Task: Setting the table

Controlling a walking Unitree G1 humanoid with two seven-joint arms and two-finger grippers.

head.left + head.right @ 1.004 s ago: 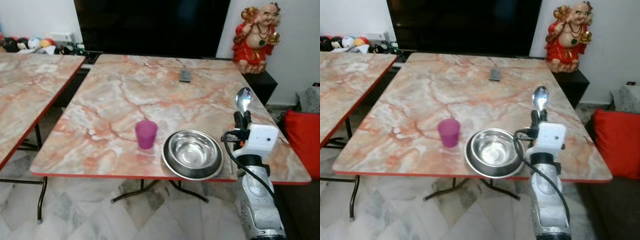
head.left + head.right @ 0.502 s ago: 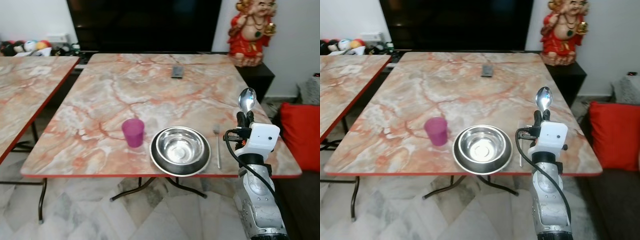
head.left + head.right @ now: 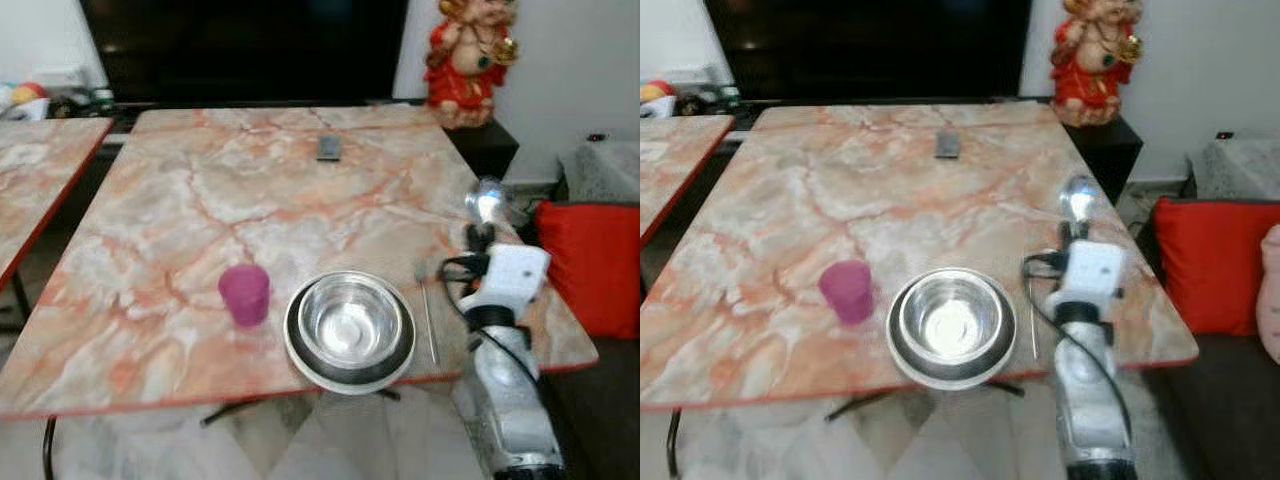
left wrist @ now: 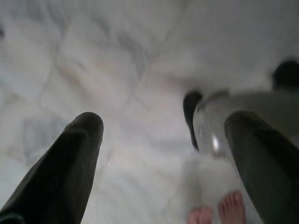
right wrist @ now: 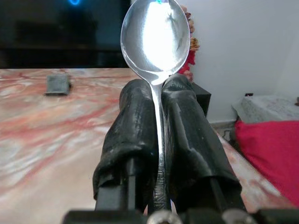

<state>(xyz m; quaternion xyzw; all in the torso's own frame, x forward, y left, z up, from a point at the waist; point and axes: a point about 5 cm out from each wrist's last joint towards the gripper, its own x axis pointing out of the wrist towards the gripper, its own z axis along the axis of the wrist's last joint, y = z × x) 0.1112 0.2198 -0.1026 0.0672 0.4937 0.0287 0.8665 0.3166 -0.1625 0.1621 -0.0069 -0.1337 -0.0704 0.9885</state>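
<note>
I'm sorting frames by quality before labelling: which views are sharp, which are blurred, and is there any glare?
Left and right eye views: soft all over with motion blur, the spoon bowl smeared. Right wrist view: sharp up close on the right gripper and spoon, with bright glare across the spoon's bowl; the table behind is softer. Left wrist view: blurred, the floor washed out pale, the left gripper fingers dark.

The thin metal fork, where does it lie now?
The thin metal fork lies flat on the marble table, just right of the steel bowl, left of the right hand.
</note>
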